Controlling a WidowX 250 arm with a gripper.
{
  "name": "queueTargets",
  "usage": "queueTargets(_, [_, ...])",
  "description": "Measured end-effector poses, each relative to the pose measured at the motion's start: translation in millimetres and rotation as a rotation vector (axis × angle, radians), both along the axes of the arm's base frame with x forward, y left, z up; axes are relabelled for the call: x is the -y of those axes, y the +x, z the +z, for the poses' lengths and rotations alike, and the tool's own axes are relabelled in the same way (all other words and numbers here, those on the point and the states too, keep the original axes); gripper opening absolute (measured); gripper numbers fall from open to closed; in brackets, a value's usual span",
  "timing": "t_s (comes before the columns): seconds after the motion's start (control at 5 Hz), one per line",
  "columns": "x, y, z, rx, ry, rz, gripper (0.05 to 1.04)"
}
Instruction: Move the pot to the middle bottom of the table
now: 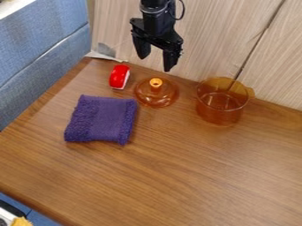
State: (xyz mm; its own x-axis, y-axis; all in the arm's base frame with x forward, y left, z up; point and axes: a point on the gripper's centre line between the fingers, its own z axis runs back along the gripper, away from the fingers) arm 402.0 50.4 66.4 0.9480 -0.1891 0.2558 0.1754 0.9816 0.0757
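above, a black two-finger gripper (156,63), open, empty.
round, see-through amber pot (221,106) (lidless) might slip if its smooth rim is barely pinched.

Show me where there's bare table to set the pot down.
Bare table spreads below the cloth and pot, down to the near edge, and reaches up between them toward the lid. It's crowded by the wall, where the red thing, lid and pot line up.

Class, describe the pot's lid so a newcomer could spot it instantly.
On the wooden table, look near the back edge, below the black gripper. The lid lies between a red object and the pot, an amber glass dome topped by a knob.
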Motion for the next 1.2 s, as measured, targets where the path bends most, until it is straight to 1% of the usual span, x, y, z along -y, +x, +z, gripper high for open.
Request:
queueTargets(0.2, [1.7, -2.5, -16.8, -0.044, -0.01, -0.003, 1.001])
queueTargets(0.4, [22.3, 6.3, -20.9, -0.051, -0.042, -0.068, 1.001])
queueTargets(0.6, [48.7, 20.0, -24.3, -0.054, -0.07, -0.148, 1.001])
queueTargets(0.8, [68.3, 30.3, -22.9, -0.041, -0.077, -0.206, 1.001])
queueTargets(1.0, [85.8, 38.4, -25.8, -0.05, -0.07, -0.254, 1.001])
queueTargets(1.2, [95.2, 41.4, -36.8, -0.08, -0.036, -0.274, 0.957])
